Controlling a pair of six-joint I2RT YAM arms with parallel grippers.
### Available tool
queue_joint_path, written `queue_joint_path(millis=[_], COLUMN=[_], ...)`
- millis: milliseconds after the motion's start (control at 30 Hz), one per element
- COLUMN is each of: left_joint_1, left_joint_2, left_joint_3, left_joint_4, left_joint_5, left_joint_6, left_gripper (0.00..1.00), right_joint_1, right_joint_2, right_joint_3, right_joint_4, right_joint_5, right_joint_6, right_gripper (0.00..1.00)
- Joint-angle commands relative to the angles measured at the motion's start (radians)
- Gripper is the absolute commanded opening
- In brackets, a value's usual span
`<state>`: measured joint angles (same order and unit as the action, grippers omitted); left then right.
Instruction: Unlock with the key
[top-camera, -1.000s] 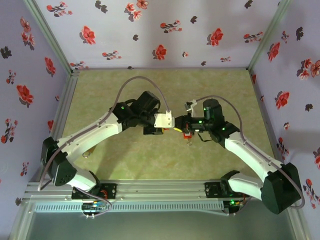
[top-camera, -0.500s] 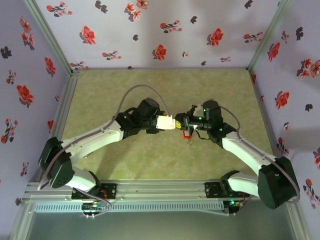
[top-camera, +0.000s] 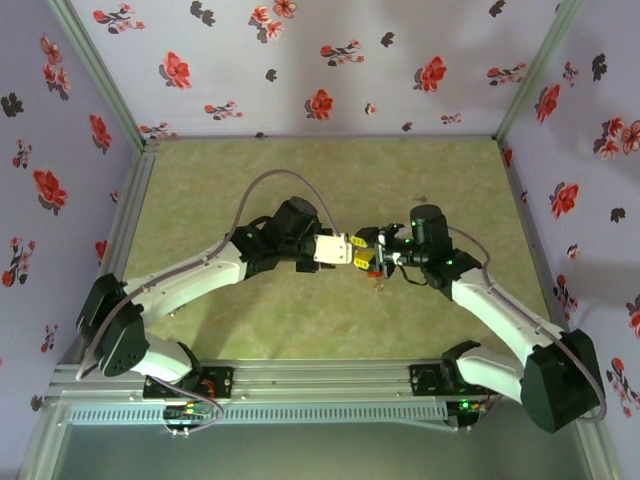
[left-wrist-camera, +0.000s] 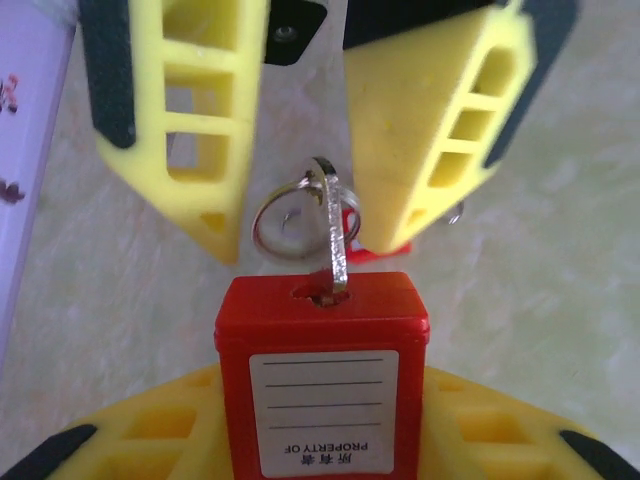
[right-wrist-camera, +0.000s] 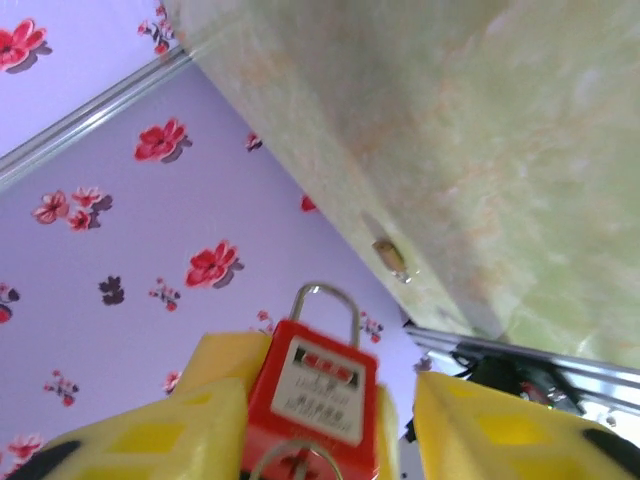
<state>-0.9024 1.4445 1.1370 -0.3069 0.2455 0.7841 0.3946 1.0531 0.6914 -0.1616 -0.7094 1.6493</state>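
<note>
top view, end effectors: two; the left end effector (top-camera: 350, 250) and the right end effector (top-camera: 376, 252) meet nose to nose over the middle of the worktop (top-camera: 250, 180).
top view, padlock: one red padlock (top-camera: 367, 266) is in the air between them, clear of the worktop; it is too small here to judge either grip.
left wrist view, left end effector: closed on the padlock body, with the label toward the camera and the keyway end pointing away.
left wrist view, key: one key (left-wrist-camera: 335, 235) sits in the keyway, with one key ring (left-wrist-camera: 285, 215) through its head.
left wrist view, right end effector: two yellow fingers (left-wrist-camera: 190, 110) are parted wide, one on each side of the key; they touch neither key nor ring and hold nothing.
left wrist view, other red piece: one red piece (left-wrist-camera: 385, 240) lies behind the key, lower down; I cannot tell what it is.
left wrist view, risk: a close that lands off-centre would likely pinch the loose ring, not the key head, and the twist would then slip.
right wrist view, shackle: one shackle (right-wrist-camera: 325, 300), with both legs down in the body, so the lock looks unopened.
right wrist view, risk: turning the key loads the padlock, and a weak left grip could let the body spin or pull free and drop. Pushing in while turning could bind the key.
</note>
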Motion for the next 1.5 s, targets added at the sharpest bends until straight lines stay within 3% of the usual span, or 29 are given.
queue_joint_path(millis=[0, 200, 467, 533, 600, 667, 767, 967, 1167, 1467], left_joint_1=[0.026, 0.052, 0.091, 0.105, 0.139, 0.175, 0.191, 0.194, 0.189, 0.183], left_joint_2=[-0.047, -0.031, 0.049, 0.048, 0.039, 0.046, 0.068, 0.102, 0.136, 0.157], left_joint_3=[0.039, 0.061, 0.153, 0.135, 0.087, 0.065, 0.072, 0.05, 0.078, 0.131], left_joint_4=[0.006, -0.078, -0.117, -0.013, 0.207, 0.403, 0.57, 0.81, 0.846, 0.71], left_joint_5=[0.145, 0.242, 0.45, 0.461, 0.476, 0.501, 0.5, 0.488, 0.426, 0.392], left_joint_6=[-0.041, -0.058, -0.182, -0.28, -0.476, -0.685, -0.879, -1.114, -1.224, -1.215], left_gripper=[0.0, 0.0, 0.0, 0.0, 0.0, 0.0, 0.0, 0.0, 0.0, 0.0], right_joint_1=[-0.06, -0.104, -0.098, -0.097, -0.095, -0.09, -0.085, -0.067, 0.067, 0.089], right_joint_2=[-0.055, -0.075, -0.023, -0.009, -0.019, -0.066, -0.136, -0.158, -0.116, -0.07], right_joint_3=[0.032, 0.051, 0.209, 0.243, 0.226, 0.163, 0.092, 0.016, 0.093, 0.182], right_joint_4=[-0.201, -0.255, -0.383, -0.501, -0.493, -0.361, -0.209, 0.064, 0.091, -0.061], right_joint_5=[0.018, 0.002, -0.05, -0.013, 0.004, 0.011, 0.031, 0.017, 0.156, 0.262], right_joint_6=[-0.11, -0.235, -0.513, -0.6, -0.613, -0.567, -0.531, -0.449, -0.606, -0.781], right_gripper=[0.54, 0.63, 0.65, 0.65, 0.65, 0.65, 0.64, 0.61, 0.59, 0.45])
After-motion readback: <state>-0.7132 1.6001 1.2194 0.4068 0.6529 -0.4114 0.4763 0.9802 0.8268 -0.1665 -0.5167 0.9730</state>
